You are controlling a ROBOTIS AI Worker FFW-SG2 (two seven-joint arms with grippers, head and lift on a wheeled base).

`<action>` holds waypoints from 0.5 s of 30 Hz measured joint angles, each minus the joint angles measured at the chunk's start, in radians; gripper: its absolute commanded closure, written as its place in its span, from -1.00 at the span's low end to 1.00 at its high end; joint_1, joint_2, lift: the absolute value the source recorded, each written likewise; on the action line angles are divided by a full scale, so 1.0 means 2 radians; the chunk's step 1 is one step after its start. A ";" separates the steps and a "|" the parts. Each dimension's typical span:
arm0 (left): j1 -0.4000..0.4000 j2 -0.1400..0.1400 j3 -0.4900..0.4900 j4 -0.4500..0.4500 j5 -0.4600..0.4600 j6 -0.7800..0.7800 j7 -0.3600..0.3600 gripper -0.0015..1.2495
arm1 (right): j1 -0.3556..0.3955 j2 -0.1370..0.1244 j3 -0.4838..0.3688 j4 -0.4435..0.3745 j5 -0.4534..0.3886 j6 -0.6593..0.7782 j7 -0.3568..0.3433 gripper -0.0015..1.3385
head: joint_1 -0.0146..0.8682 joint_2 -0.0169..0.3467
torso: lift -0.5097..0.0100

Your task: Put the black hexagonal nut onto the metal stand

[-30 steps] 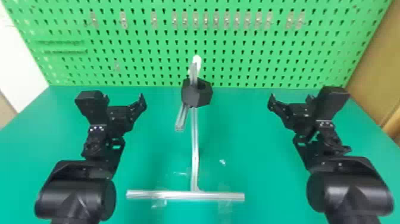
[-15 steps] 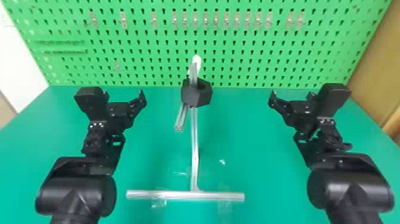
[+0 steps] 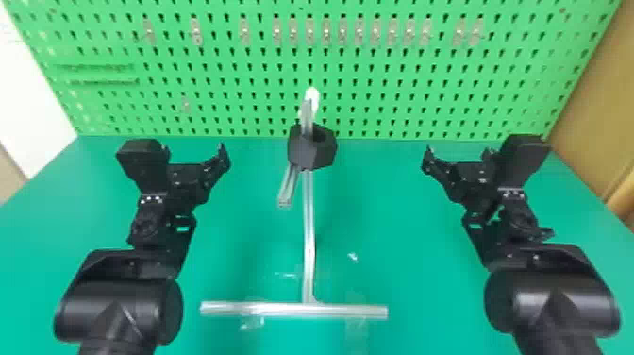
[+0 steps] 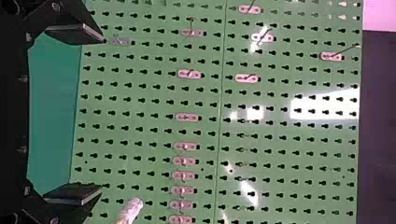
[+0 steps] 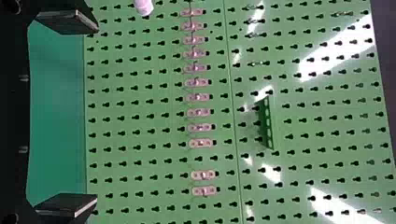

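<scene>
From the head view, I saw the black hexagonal nut [image 3: 309, 156] up on the metal stand [image 3: 309, 226], between my left gripper [image 3: 194, 152] and right gripper [image 3: 458, 155], each with fingers spread apart. My right wrist view showed a green slotted bracket [image 5: 270, 122] on the pegboard [image 5: 154, 119].

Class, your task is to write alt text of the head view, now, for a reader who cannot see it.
A black hexagonal nut is up on a metal stand, centred between the robot's open left end effector and open right end effector. They are over a green table, with a green pegboard behind.
</scene>
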 measured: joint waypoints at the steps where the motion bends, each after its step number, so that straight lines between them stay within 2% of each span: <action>1: 0.000 0.000 0.000 0.000 -0.001 0.000 0.000 -0.75 | 0.000 0.000 0.001 0.002 0.000 -0.001 0.000 -0.94 | 0.60 -0.46 | 0.96; 15: -0.005 0.001 0.002 0.007 -0.004 -0.007 -0.001 -0.75 | -0.009 0.001 0.009 0.018 -0.003 -0.013 0.000 -0.94 | 0.60 -0.46 | 0.96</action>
